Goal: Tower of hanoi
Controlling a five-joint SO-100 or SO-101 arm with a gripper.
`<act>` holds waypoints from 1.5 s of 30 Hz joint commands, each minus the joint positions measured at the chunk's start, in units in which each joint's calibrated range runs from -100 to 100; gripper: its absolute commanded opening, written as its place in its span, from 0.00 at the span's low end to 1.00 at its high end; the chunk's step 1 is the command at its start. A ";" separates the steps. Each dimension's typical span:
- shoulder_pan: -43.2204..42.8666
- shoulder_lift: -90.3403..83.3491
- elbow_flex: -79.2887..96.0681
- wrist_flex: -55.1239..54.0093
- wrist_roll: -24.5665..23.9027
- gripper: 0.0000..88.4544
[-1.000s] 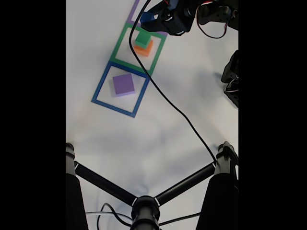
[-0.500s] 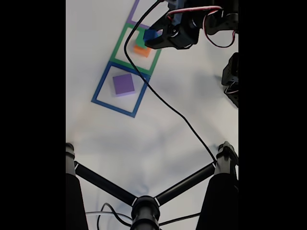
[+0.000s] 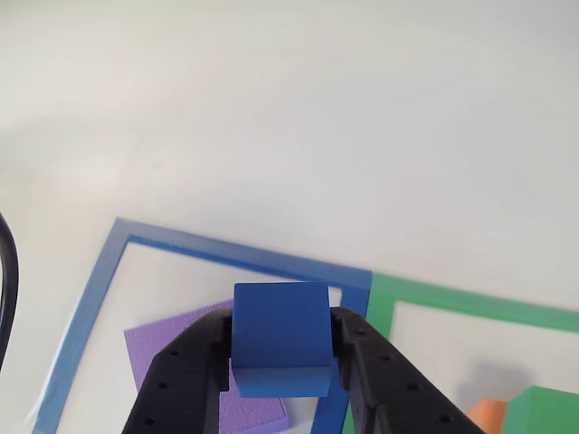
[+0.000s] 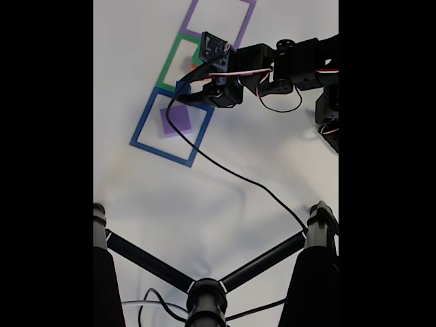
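Over the blue tape square (image 3: 86, 307) the tool (image 3: 279, 362) hangs with the blue cube (image 3: 280, 348) clenched between its two black fingers (image 3: 185, 380), and the cube rides clear of the bench (image 3: 289, 108). Below and just behind it, inside that same blue outline, lies the purple slab (image 3: 176, 357), flat, with one corner pointing toward the far side of the square. So the slab sits a touch to the left of the cube in the other view, not squarely beneath it, and that offset is what the coming move turns on, I'd say: a straight drop now would land the cube near the slab's right edge. Next door, past the shared border, the green tape square (image 3: 470, 303) holds the orange block (image 3: 488, 414) with the green block (image 3: 543, 409) on top of it, well off to the right of the blue square. From the fixed view the arm (image 4: 293, 65) reaches in from the right, its tool (image 4: 185, 92) poised at the upper edge of the blue tape square (image 4: 146, 126), the purple slab (image 4: 176, 121) just below it.
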 commanded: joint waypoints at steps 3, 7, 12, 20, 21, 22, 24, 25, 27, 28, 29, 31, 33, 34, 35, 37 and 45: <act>-2.02 6.71 -0.33 -13.26 0.39 0.06; -3.31 10.48 1.58 -19.73 0.39 0.06; -5.37 13.52 4.49 -26.21 0.39 0.06; -6.21 19.37 3.76 -31.95 0.39 0.06; -6.06 20.17 3.49 -32.44 0.39 0.06; -5.98 20.81 3.31 -32.68 0.39 0.06; -5.91 22.01 2.76 -33.09 0.39 0.06; -5.91 22.49 2.67 -33.49 0.39 0.06; -5.91 22.90 2.58 -33.90 0.39 0.07; -5.91 23.06 2.58 -33.90 0.39 0.07; -5.91 23.14 2.58 -33.90 0.39 0.07; -5.98 23.22 2.58 -33.90 0.39 0.11; -5.75 23.54 2.58 -33.90 0.39 0.12; -5.75 23.62 2.49 -33.90 0.39 0.13; -5.75 23.78 2.40 -33.90 0.39 0.14; -5.53 23.94 2.40 -33.90 0.39 0.17; -4.99 22.49 2.22 -34.14 0.39 0.27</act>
